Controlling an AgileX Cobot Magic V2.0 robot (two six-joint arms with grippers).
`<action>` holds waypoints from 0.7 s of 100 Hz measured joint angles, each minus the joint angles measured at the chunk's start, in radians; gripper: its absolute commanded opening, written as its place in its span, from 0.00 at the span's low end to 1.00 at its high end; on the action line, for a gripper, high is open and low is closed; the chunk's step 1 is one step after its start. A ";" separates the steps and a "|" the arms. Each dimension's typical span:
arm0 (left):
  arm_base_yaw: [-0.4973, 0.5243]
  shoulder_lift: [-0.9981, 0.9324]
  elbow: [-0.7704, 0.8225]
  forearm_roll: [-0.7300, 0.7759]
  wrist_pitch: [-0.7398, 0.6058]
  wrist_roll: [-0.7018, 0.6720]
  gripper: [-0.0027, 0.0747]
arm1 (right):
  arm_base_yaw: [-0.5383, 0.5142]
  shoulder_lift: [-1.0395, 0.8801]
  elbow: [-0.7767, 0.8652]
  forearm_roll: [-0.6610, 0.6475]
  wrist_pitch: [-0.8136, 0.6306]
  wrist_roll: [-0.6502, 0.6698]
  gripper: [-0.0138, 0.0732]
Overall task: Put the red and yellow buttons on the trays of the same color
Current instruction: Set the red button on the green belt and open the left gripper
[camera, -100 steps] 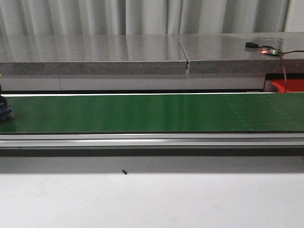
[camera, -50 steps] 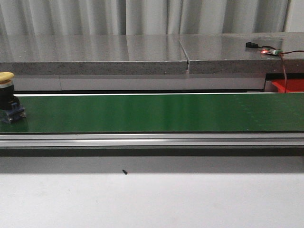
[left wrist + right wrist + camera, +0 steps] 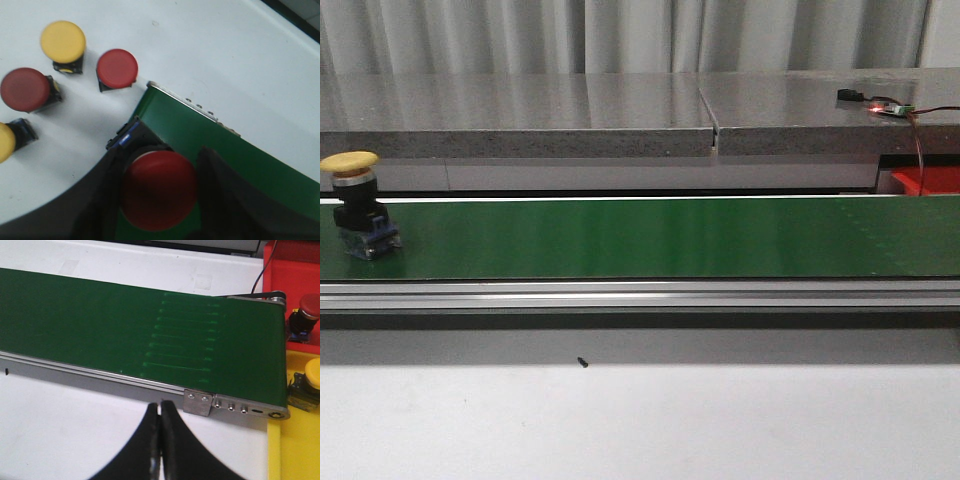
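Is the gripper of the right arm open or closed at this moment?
Closed. In the right wrist view, the two fingers of the right gripper meet at their tips with nothing between them, above the white table beside the green conveyor belt.

Yellow buttons: four, namely one point(image 3: 354, 205) on the belt, two point(image 3: 62, 44) point(image 3: 9, 141) on the table, one point(image 3: 306, 386) on the yellow tray. Red buttons: four point(image 3: 116, 69) point(image 3: 26, 90) point(image 3: 159, 190) point(image 3: 303, 317) (one partly hidden).

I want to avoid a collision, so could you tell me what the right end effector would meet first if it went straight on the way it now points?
Probably the green belt just ahead of the shut right end effector, just behind the conveyor's metal side rail; depth is unclear, so it might instead meet that rail.
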 measured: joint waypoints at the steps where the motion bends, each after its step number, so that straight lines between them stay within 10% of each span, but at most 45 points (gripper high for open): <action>1: -0.003 0.000 0.002 0.000 0.003 0.000 0.09 | 0.000 0.000 0.000 0.000 0.000 0.000 0.08; 43: -0.059 0.002 0.077 0.000 0.036 0.020 0.11 | 0.000 0.000 0.000 0.000 0.000 0.000 0.08; 70: -0.059 0.033 0.091 -0.009 0.046 0.043 0.66 | 0.000 0.000 0.000 0.000 0.000 0.000 0.08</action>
